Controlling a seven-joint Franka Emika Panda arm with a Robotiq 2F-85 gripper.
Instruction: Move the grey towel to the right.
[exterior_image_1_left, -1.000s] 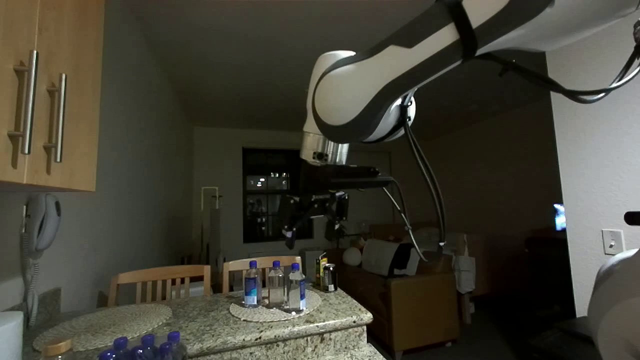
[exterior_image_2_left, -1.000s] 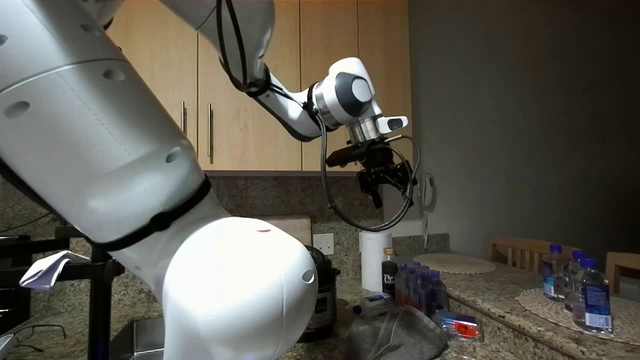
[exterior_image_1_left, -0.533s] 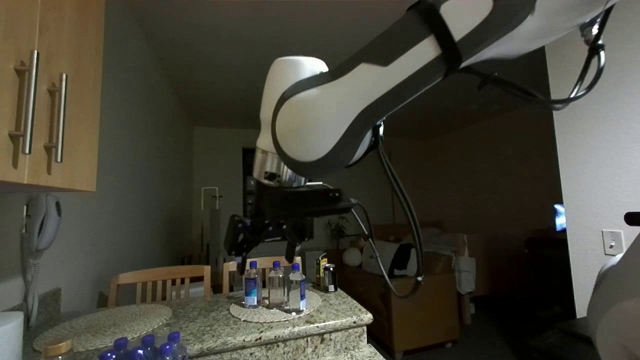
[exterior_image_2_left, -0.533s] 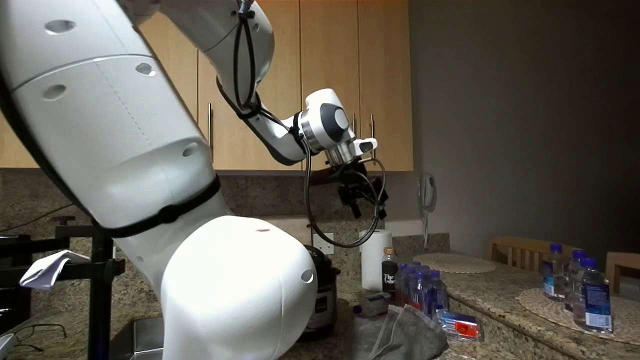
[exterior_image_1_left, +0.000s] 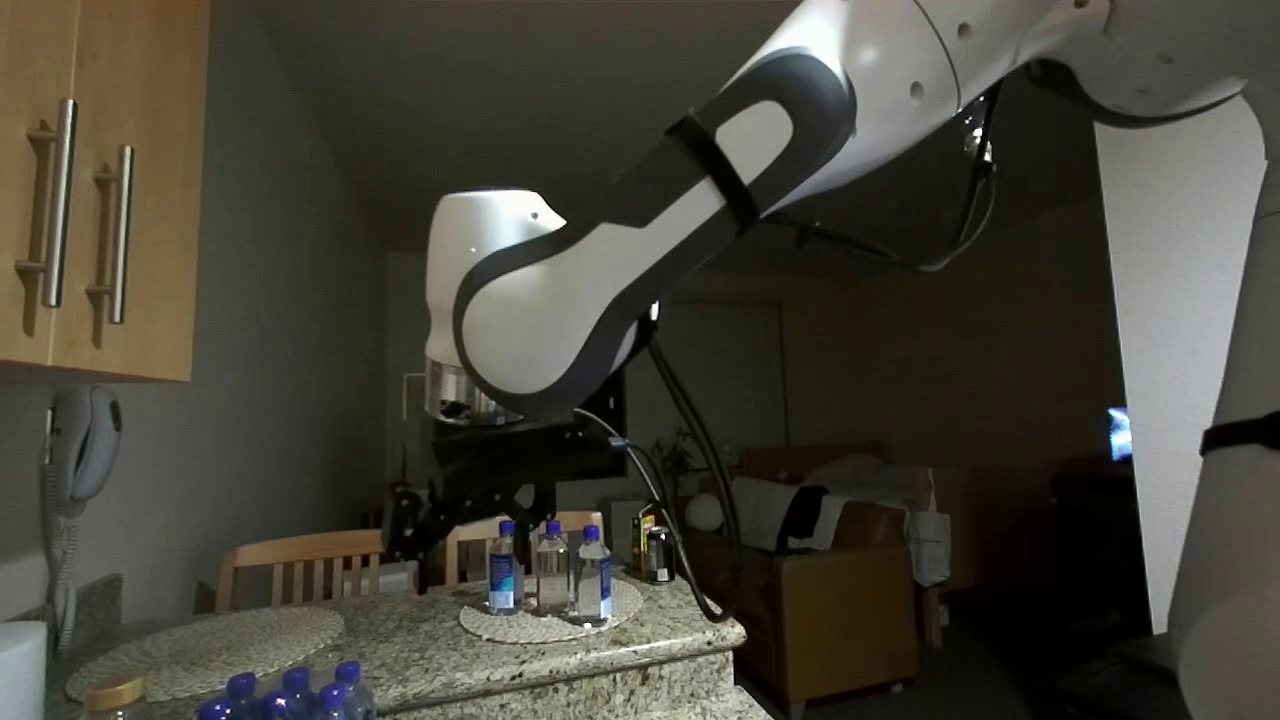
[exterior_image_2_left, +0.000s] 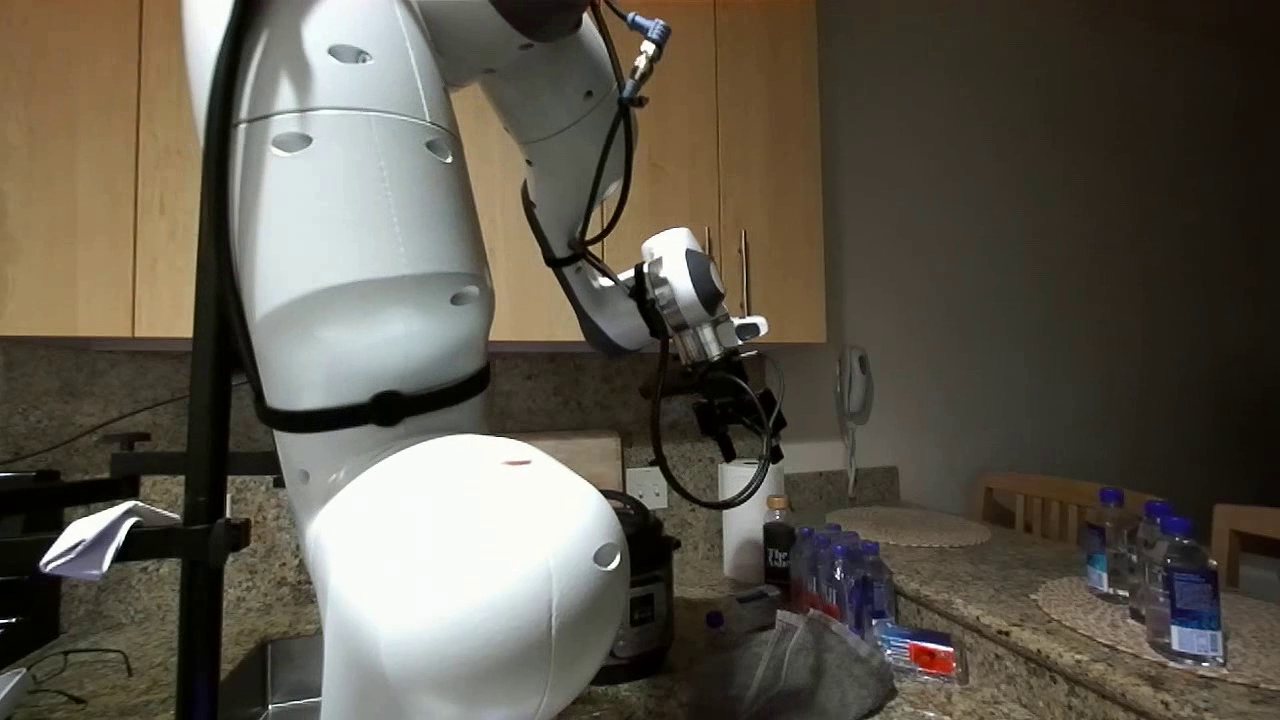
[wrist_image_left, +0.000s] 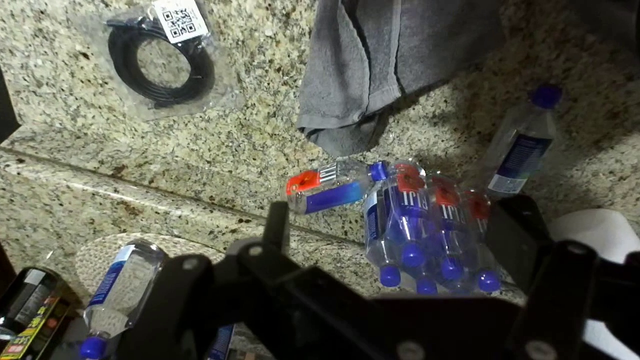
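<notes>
dim overall; arm joint (exterior_image_2_left: 468, 570) overexposed; shadow beside towel (wrist_image_left: 382, 62)

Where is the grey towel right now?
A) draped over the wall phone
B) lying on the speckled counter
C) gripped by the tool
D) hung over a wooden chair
B, since the wrist view shows the grey towel lying rumpled on the speckled counter, with the open tool apart from it.

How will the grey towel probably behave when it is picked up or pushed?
Probably floppy: the grey towel lies in loose folds, so it may droop when lifted. Its matte, fabric-like surface is likely not slippery. Since it lies crumpled, it would probably bunch rather than roll if pushed.
</notes>
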